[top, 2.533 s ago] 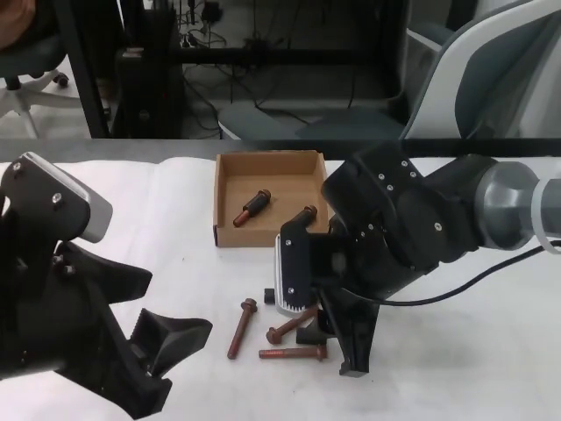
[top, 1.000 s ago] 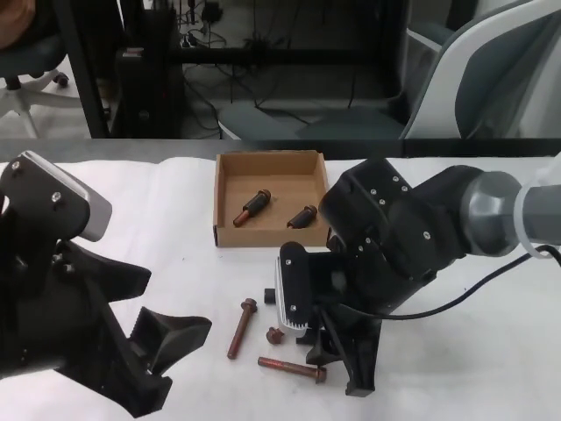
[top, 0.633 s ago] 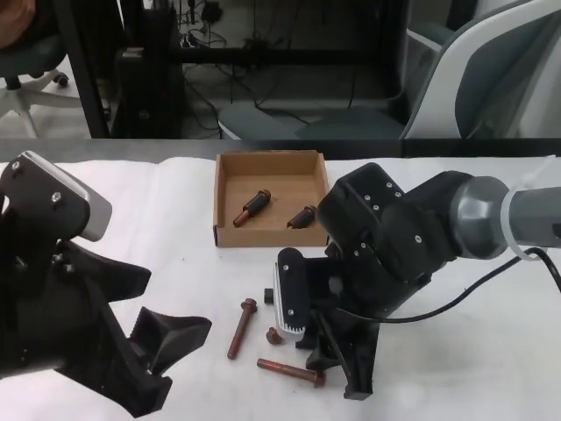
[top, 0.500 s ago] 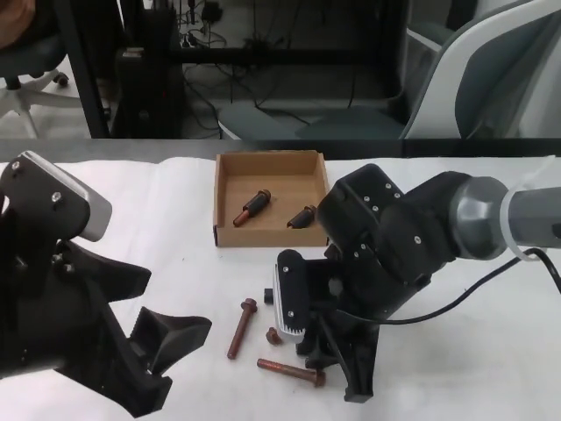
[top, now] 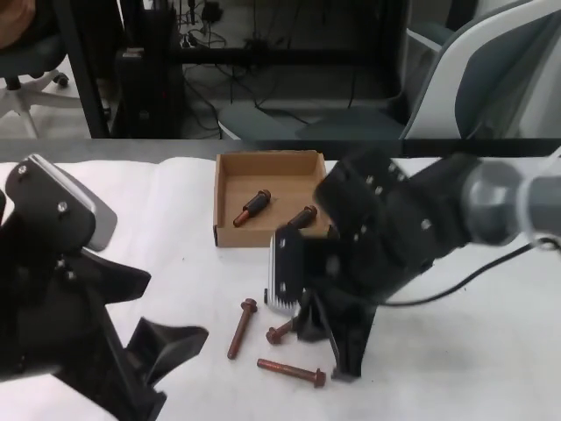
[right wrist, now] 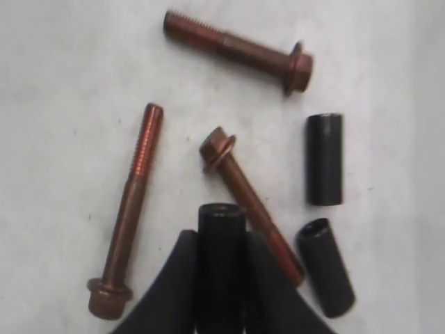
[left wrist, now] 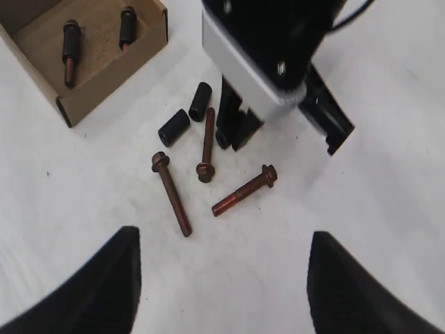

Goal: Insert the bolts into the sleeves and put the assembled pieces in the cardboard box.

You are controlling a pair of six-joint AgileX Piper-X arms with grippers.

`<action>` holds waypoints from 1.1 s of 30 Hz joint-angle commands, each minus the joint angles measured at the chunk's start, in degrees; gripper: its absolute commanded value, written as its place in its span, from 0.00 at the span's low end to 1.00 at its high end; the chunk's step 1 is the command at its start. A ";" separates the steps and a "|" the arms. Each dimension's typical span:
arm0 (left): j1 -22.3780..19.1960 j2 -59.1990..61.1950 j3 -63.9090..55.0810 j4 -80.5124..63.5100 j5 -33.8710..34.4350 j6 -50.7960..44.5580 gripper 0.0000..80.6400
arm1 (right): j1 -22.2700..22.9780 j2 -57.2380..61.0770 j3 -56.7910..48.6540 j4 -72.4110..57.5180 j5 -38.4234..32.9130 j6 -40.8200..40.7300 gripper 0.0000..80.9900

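Your right gripper (right wrist: 220, 243) is pinching a black sleeve (right wrist: 221, 217) between its two fingers, right over the loose parts on the white bench (top: 456, 368). One bolt (right wrist: 247, 195) lies just beside that pinch, with a second bolt (right wrist: 128, 209) and a third bolt (right wrist: 240, 50) near it. Two loose sleeves (right wrist: 325, 158) (right wrist: 325, 268) lie on the bolt's other side. Beyond them, the cardboard box (top: 263, 235) holds two assembled pieces (top: 252, 207) (top: 303, 216). Your left gripper (left wrist: 222, 278) hangs to the left of the bolts, fingers spread wide, holding nothing.
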 commanded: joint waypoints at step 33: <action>-0.29 37.42 -21.76 4.99 13.57 46.36 0.74 | 0.63 -56.60 27.31 1.80 -6.29 53.12 0.01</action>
